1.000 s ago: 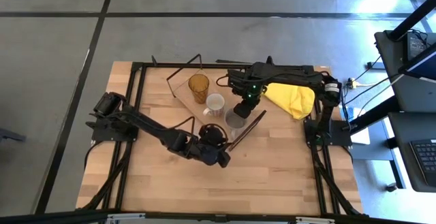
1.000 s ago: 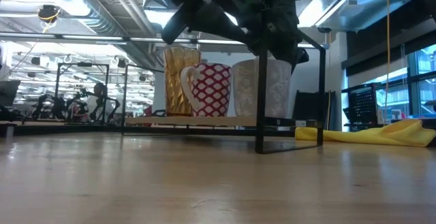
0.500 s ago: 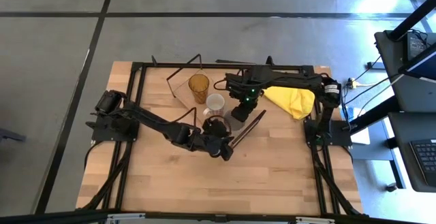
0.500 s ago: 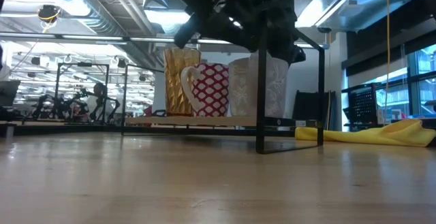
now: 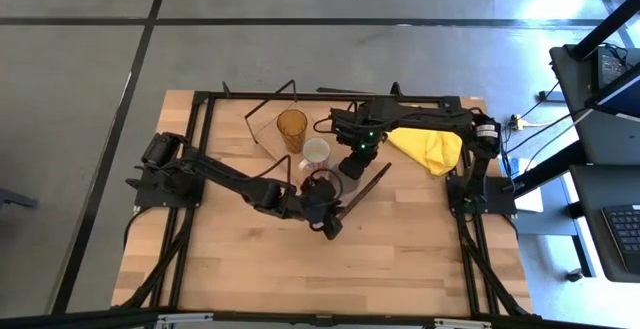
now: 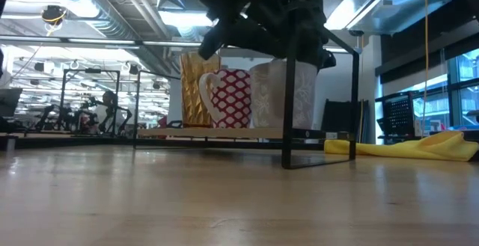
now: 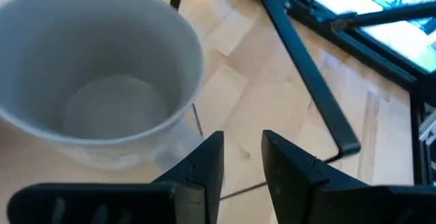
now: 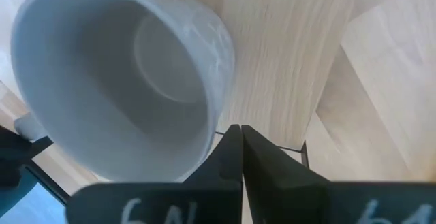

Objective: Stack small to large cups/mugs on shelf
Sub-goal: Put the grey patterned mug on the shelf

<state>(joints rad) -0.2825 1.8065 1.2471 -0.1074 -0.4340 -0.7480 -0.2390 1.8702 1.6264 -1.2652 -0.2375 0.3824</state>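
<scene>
On the shelf (image 5: 268, 141), a light-wood board with black wire ends, three vessels stand in a row on their bases. They are an amber tumbler (image 5: 292, 127), a white mug (image 5: 316, 152) that shows a red pattern in the low view (image 6: 228, 96), and a grey mug (image 5: 348, 181). My right gripper (image 5: 353, 165) is shut and sits at the grey mug's far right side (image 8: 122, 74). My left gripper (image 5: 325, 183) hangs over the mug's near side, its fingers a narrow gap apart (image 7: 242, 176) with only wood showing between them. My right gripper has its shut fingertips (image 8: 235, 139) against the grey mug's outer wall just below the rim (image 8: 216, 132). It comes slanting down from the table's right. The mug stands upright on the shelf board. My left gripper has one finger (image 7: 204, 163) close beside the mug's rim; I cannot tell whether it touches.
A yellow cloth (image 5: 425, 145) lies at the table's far right, behind the shelf's wire end (image 5: 365, 189). A black frame runs around the tabletop (image 5: 400, 259), which shows bare wood toward the near edge.
My left gripper has hardly moved, still at the grey mug's near side. My right gripper has stayed at the mug. The grey mug has slid a little along the shelf toward the white mug and stays upright.
</scene>
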